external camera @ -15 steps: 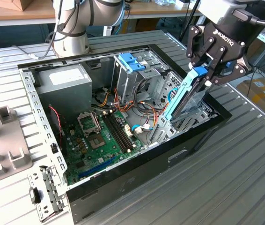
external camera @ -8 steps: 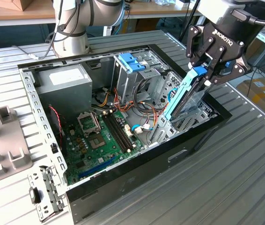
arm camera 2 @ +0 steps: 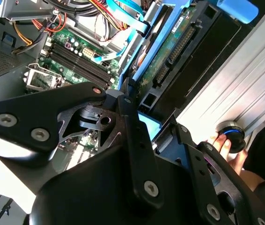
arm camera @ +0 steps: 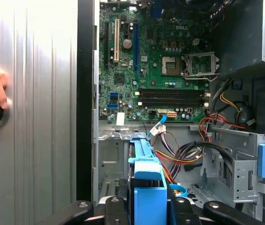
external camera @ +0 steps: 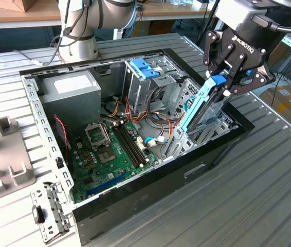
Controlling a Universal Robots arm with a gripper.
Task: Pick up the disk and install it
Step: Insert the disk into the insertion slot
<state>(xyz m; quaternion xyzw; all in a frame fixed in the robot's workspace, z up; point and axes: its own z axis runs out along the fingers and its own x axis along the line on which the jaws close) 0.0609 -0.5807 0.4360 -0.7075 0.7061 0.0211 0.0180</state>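
disk (external camera: 197, 108): lt-blue rail, dk body, ctr-right | gripper (external camera: 223, 85): blk, upper right | mobo (external camera: 109, 154): green, lower ctr | PSU (external camera: 71, 90): grey w/ white sticker, upper left | table (external camera: 269, 175): grey, ribbed

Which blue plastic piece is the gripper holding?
The blue end piece of the tilted disk, clamped in the gripper; the other blue piece tops the metal cage, untouched.
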